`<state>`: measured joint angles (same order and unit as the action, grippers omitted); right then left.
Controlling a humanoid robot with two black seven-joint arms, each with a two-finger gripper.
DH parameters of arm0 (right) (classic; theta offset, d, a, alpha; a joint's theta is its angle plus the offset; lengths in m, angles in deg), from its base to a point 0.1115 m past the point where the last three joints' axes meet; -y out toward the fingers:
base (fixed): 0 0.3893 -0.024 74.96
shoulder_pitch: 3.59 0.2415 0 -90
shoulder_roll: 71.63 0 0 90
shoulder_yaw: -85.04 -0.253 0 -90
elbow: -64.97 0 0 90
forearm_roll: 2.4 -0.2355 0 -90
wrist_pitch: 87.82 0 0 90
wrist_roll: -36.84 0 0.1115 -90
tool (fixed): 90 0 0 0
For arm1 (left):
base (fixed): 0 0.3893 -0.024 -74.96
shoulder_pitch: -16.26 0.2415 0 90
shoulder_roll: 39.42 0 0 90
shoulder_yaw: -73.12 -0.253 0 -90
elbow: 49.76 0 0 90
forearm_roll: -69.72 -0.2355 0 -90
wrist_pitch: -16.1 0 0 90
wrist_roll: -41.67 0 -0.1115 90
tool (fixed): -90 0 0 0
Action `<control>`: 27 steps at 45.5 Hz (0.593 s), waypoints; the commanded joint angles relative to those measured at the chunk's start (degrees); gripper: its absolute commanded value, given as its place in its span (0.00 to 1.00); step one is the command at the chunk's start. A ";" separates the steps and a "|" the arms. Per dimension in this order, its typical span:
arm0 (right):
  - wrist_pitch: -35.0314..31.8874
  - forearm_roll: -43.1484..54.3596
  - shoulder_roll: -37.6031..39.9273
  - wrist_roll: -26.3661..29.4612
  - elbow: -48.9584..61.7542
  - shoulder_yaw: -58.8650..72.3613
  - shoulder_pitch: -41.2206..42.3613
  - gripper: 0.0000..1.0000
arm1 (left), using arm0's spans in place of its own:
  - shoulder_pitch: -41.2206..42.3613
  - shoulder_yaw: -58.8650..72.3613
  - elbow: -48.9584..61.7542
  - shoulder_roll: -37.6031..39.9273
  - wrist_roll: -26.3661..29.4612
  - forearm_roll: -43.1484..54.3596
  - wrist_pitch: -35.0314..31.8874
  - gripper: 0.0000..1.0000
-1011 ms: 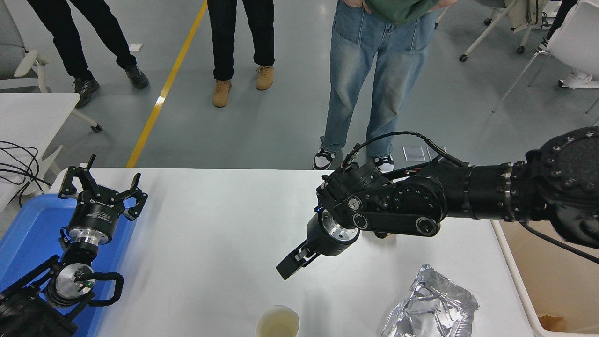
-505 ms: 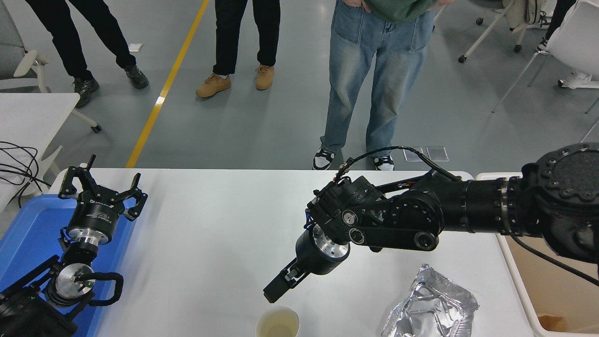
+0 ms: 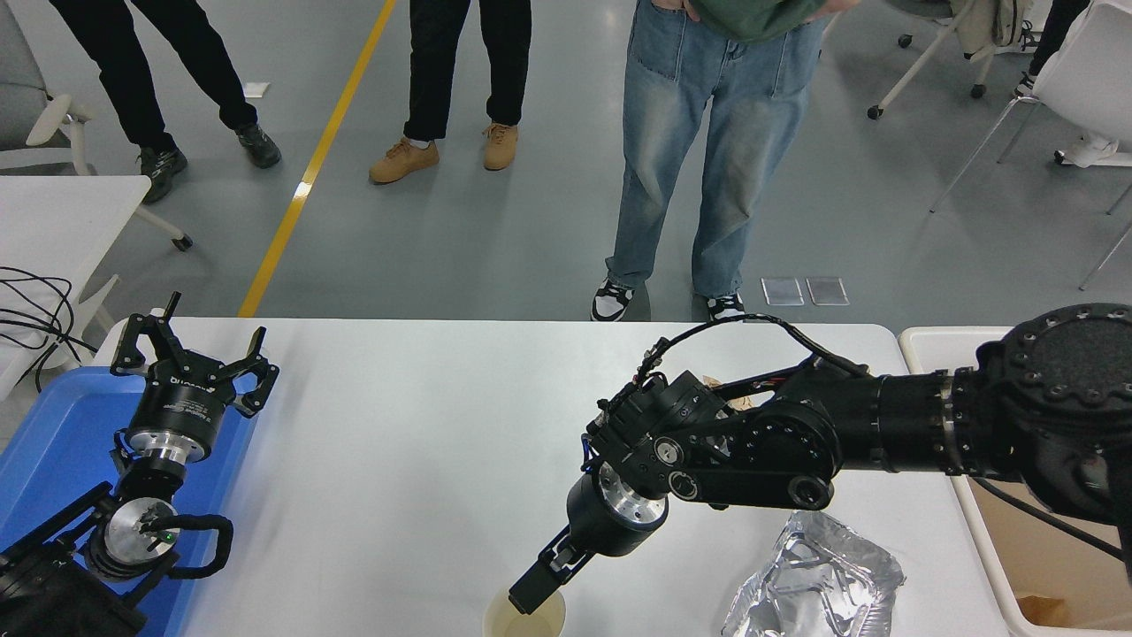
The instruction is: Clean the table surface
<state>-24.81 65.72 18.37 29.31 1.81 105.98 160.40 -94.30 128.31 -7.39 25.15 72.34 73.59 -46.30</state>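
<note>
Blue tray (image 3: 53, 442): it sits at the left end of the table. My left arm covers a lot of it, and the picture edge cuts it off.
My left hand (image 3: 190, 349): it rests over the blue tray at the lower left. Its fingers are spread wide apart. It holds nothing.
The table (image 3: 398, 425): big and white, it fills the middle of the picture from left to right. The near edge is cut off at the bottom.
Cup (image 3: 523, 619): a pale cup at the bottom edge. I see only its top rim, the rest is cut off. My right hand hides part of the rim.
My right hand (image 3: 531, 591): it points down to the cup, with its tip at the rim or just inside. I see only one dark finger shape, so I cannot tell if the fingers are apart or together, or if they grip the cup.
Brown scrap (image 3: 721, 389): small, behind my right arm, mostly hidden. I cannot tell what it is.
Foil (image 3: 814, 579): shiny crumpled foil lies on the table, right of the cup. Its bottom is cut off.
Bin (image 3: 1044, 548): a white box beside the table's right end, partly hidden by my right arm.
</note>
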 commanded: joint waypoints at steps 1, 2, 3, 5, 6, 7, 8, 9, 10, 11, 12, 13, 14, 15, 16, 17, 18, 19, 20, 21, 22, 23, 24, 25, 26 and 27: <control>2.03 1.76 0.00 0.15 1.46 1.38 -2.27 1.00 | 0.00 0.00 0.00 0.03 0.00 0.00 0.00 0.99; 2.03 1.84 0.00 0.15 1.38 1.29 -2.27 1.00 | 0.00 0.00 0.00 -0.06 0.00 0.00 0.00 0.99; 2.03 1.85 0.00 0.15 1.38 1.21 -2.27 1.00 | 0.00 0.00 0.00 0.03 0.00 0.00 0.00 0.99; 2.03 1.58 0.00 0.15 1.20 0.86 -2.36 1.00 | 0.00 0.00 0.00 -0.06 0.00 0.00 0.00 0.99; 2.03 1.49 0.00 0.15 1.03 0.85 -2.27 1.00 | 0.00 0.00 0.00 -0.06 0.00 0.00 0.00 0.99; 2.03 1.49 0.00 0.15 0.76 0.85 -2.36 1.00 | 0.00 0.00 0.00 -0.06 0.00 0.00 0.00 0.99; 2.03 1.49 0.00 0.15 0.59 0.85 -2.36 1.00 | 0.00 0.00 0.00 0.03 0.00 0.00 0.00 0.99; 2.03 1.49 0.00 0.15 0.58 0.85 -2.53 1.00 | 0.00 0.00 0.00 -0.06 0.00 0.00 0.00 0.99; 2.03 1.49 0.00 0.15 0.58 0.85 -2.62 1.00 | 0.00 0.00 0.00 -0.06 0.00 0.00 0.00 0.99; 2.03 1.49 0.00 0.06 0.58 0.85 -2.80 1.00 | 0.00 0.00 0.00 -0.06 0.00 0.00 0.00 0.99; 2.03 1.58 0.00 0.06 0.58 0.85 -2.80 1.00 | 0.00 0.00 0.00 0.03 0.00 0.00 0.00 0.99; 2.03 1.58 0.00 0.06 0.67 0.85 -2.88 1.00 | 0.00 0.00 0.00 0.03 0.00 0.00 0.00 0.99; 2.03 1.58 0.00 0.06 0.67 0.85 -2.89 1.00 | 0.00 0.00 0.00 -0.06 0.00 0.00 0.00 0.99; 2.03 1.58 0.00 0.06 0.67 0.85 -2.89 1.00 | 0.00 0.00 0.00 -0.06 0.00 0.00 0.00 0.99; 2.03 1.58 0.00 0.06 0.67 0.94 -2.97 1.00 | 0.00 0.00 0.00 0.03 0.00 0.00 0.00 0.99; 2.03 1.67 0.00 0.06 0.67 1.03 -3.06 1.00 | 0.00 0.00 0.00 -0.06 0.00 0.00 0.00 0.99; 2.11 1.67 0.00 0.06 0.67 1.12 -3.32 1.00 | 0.00 0.00 0.00 -0.06 0.00 0.00 0.00 0.99; 2.12 1.67 0.00 0.06 0.76 1.21 -3.50 1.00 | 0.00 0.00 0.00 0.03 0.00 0.00 0.00 0.99; 2.12 1.76 0.00 0.06 0.76 1.29 -3.59 1.00 | 0.00 0.00 0.00 0.03 0.00 0.00 0.00 0.99; 2.20 1.76 0.00 0.06 0.85 1.29 -3.76 1.00 | 0.00 0.00 0.00 0.03 0.00 0.00 0.00 0.99; 2.38 1.76 0.00 0.06 0.85 1.29 -3.94 1.00 | 0.00 0.00 0.00 0.03 0.00 0.00 0.00 0.99; 2.73 1.84 0.00 0.06 0.85 1.29 -3.94 1.00 | 0.00 0.00 0.00 0.03 0.00 0.00 0.00 0.99; 3.25 1.85 0.00 0.06 0.85 1.29 -3.94 1.00 | 0.00 0.00 0.00 -0.06 0.00 0.00 0.00 0.99; 3.69 1.85 0.00 0.06 0.85 1.29 -3.94 1.00 | 0.00 0.00 0.00 0.03 0.00 0.00 0.00 0.99; 4.22 1.93 0.00 -0.03 0.85 1.29 -3.94 1.00 | 0.00 0.00 0.00 -0.06 0.00 0.00 0.00 0.99; 4.75 1.93 0.00 -0.12 0.85 1.29 -3.94 1.00 | 0.00 0.00 0.00 -0.06 0.00 0.00 0.00 0.99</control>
<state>-22.49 67.33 18.37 29.40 2.56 107.05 157.23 -94.30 128.31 -7.39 25.14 72.34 73.59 -46.30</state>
